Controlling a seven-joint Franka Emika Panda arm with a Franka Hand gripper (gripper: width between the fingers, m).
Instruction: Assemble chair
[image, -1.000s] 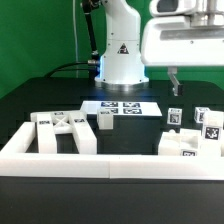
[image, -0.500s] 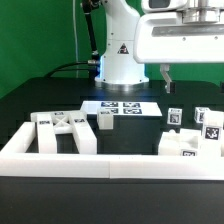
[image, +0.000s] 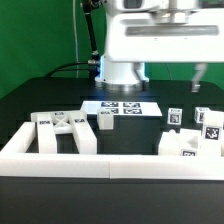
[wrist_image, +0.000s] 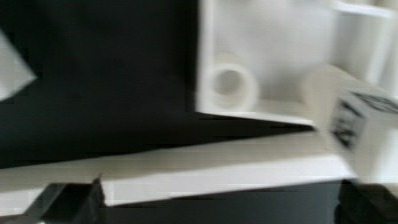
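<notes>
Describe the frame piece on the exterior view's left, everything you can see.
The frame piece is white, plastic-looking and blocky: square bars with gaps between, black-and-white tags on top. It lies on the black table just behind the white rail; whether they touch is unclear. A small post stands beside it, toward the exterior view's right. Nothing holds it.

My black tabletop (image: 45, 95) bears the white marker board (image: 122, 107), tagged white plastic chair parts (image: 60, 126) and a long white rail (image: 110, 162).

The arm (image: 122, 60) stands at the far centre and reaches forward. Its gripper (image: 197, 80) hangs high at the exterior view's right, pointing down, jaws spread apart.
</notes>
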